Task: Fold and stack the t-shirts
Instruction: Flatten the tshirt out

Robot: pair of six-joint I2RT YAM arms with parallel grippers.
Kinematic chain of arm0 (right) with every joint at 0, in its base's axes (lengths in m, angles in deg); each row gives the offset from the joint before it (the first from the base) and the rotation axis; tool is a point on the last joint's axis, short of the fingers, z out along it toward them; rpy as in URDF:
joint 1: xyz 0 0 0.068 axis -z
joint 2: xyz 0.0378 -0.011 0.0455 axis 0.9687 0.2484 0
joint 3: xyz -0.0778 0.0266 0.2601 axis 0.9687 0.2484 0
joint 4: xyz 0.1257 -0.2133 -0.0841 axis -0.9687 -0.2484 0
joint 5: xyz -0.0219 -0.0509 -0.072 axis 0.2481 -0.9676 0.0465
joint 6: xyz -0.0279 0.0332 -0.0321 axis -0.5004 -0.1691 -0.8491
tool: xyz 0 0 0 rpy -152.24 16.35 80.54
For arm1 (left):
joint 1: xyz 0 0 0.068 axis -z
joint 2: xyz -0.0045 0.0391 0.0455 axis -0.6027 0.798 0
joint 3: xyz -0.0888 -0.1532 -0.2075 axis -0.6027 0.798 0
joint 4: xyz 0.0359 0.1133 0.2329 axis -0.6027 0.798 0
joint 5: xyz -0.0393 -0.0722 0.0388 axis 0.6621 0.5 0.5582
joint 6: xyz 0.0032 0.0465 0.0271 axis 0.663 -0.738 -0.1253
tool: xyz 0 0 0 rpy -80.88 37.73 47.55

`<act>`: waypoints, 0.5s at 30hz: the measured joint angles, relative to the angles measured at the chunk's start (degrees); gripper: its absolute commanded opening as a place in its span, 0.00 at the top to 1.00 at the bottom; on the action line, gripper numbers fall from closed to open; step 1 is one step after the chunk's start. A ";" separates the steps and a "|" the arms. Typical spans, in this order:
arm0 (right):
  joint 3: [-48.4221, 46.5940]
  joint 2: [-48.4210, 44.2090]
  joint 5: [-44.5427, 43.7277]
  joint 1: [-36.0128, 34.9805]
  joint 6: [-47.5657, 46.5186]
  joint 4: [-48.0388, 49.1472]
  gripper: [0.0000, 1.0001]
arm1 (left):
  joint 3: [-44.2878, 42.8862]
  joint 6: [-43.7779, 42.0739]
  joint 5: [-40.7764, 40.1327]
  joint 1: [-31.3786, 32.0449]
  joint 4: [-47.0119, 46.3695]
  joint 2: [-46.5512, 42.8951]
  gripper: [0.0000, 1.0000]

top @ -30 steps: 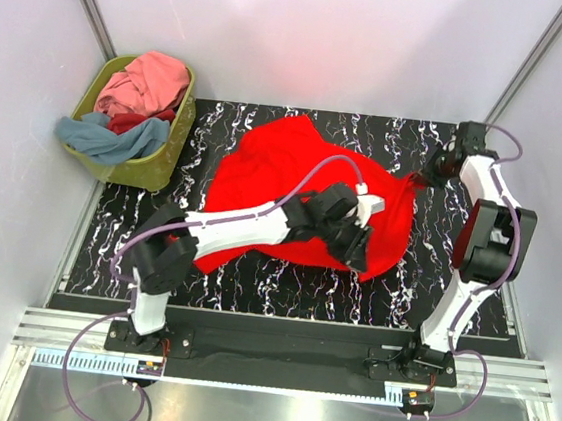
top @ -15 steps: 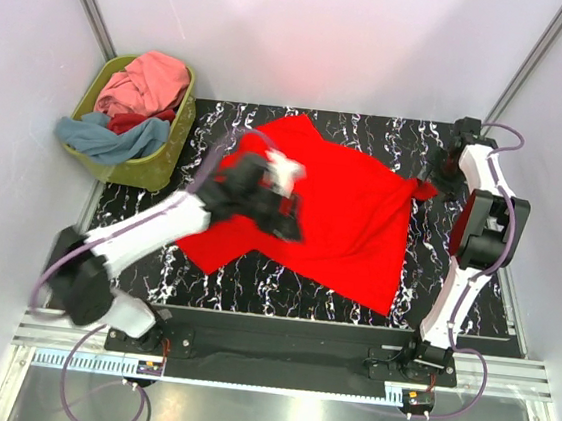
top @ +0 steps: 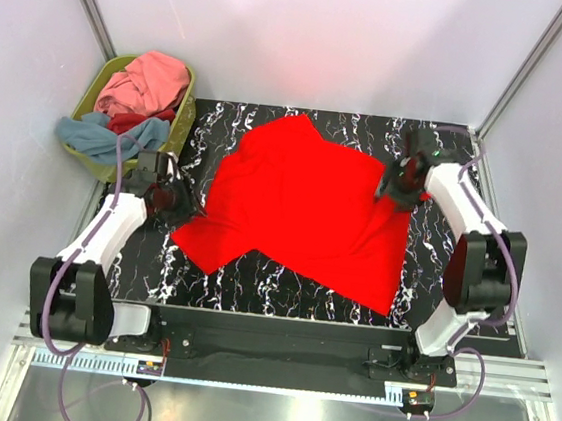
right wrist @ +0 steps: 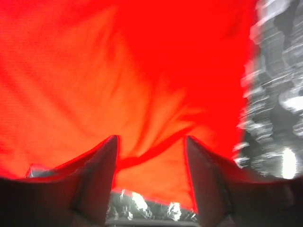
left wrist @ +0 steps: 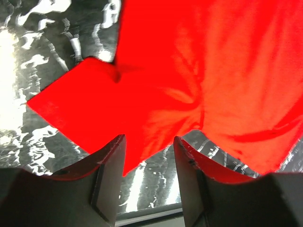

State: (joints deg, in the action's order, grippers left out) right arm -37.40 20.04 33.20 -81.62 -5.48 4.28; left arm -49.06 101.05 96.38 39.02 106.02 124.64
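Note:
A bright red t-shirt [top: 306,208] lies spread almost flat on the black marbled table [top: 273,285]. My left gripper [top: 178,204] is low at the shirt's left side. In the left wrist view it [left wrist: 149,142] stands open, with a pointed corner of the red cloth [left wrist: 156,94] lying between its fingertips on the table. My right gripper [top: 392,188] hovers over the shirt's right edge. Its jaws [right wrist: 151,142] are open in the right wrist view, with creased red cloth [right wrist: 118,85] below them and nothing pinched. More t-shirts, pink [top: 154,82], grey-blue [top: 108,135] and dark red [top: 135,120], are heaped in the basket.
The olive-green basket [top: 154,170] stands at the table's back left corner, with the grey-blue cloth hanging over its rim. White walls with grey corner posts close the cell on three sides. Both arm bases sit on the rail at the near edge.
My left arm swung from the shirt's middle out to its left side. My right gripper let go of the shirt's right corner and moved in over its right edge. The shirt lies flatter.

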 measured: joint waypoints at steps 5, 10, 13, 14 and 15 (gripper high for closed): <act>11.06 -3.04 7.43 -6.88 3.08 4.09 0.66 | 1.14 0.11 0.17 -0.15 -2.45 5.25 0.53; 13.31 0.04 10.84 -11.74 3.63 6.64 0.69 | 4.44 1.77 0.57 -0.13 -7.28 11.93 0.57; 13.29 2.10 12.22 -15.50 3.63 8.76 0.69 | 6.84 4.22 1.73 -0.13 -9.05 14.58 0.58; 13.29 2.80 12.66 -16.52 3.63 9.22 0.69 | 7.06 4.96 2.32 -0.20 -9.40 14.58 0.58; 13.29 3.43 12.94 -17.51 3.63 9.66 0.68 | 7.34 5.86 2.54 -0.22 -9.99 14.56 0.58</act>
State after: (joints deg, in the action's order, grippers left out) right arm -24.11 23.47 46.14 -99.13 -1.85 13.95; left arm -41.72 106.91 98.92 38.80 96.04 139.19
